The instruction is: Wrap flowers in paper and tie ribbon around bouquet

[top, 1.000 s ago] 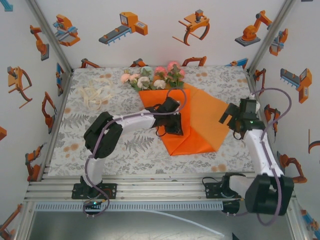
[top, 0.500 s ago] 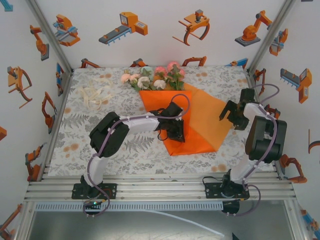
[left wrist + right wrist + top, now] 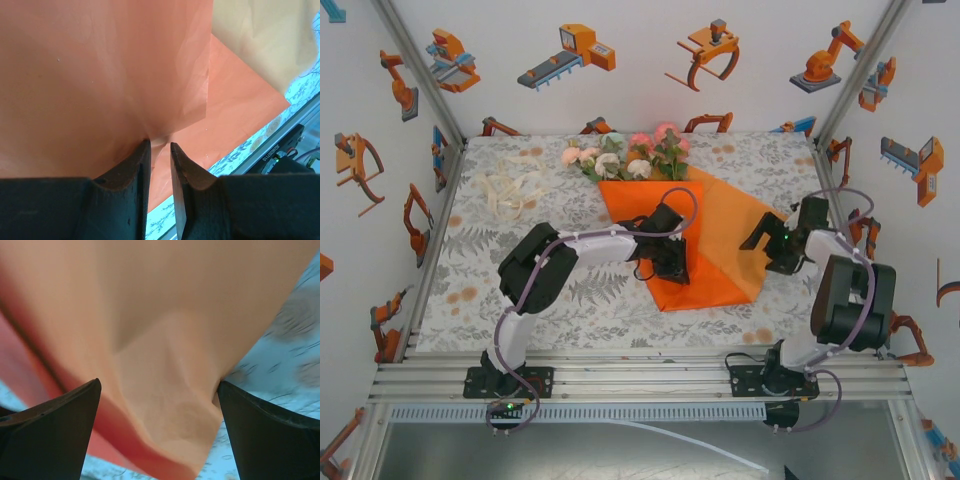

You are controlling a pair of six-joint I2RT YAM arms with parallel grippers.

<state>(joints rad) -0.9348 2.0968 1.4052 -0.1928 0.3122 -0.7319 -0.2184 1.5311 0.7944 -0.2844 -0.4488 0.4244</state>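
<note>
The flowers (image 3: 625, 155) lie at the back of the table, their stems under the top edge of the orange paper (image 3: 720, 235). That sheet is partly folded over itself. My left gripper (image 3: 669, 266) sits on the fold near the middle. In the left wrist view its jaws (image 3: 160, 143) stand close together, pinching a puckered layer of paper (image 3: 100, 75). My right gripper (image 3: 758, 238) is at the sheet's right corner. It (image 3: 159, 384) is open wide, with a raised flap of paper (image 3: 165, 330) between the fingers. The cream ribbon (image 3: 515, 190) lies loose at the back left.
A leaf-print tablecloth (image 3: 590, 295) covers the table. Printed walls close in the left, back and right sides. An aluminium rail (image 3: 640, 375) runs along the near edge by the arm bases.
The right arm has swung in and moved its gripper left onto the paper's right corner. The left gripper has stayed on the fold.
</note>
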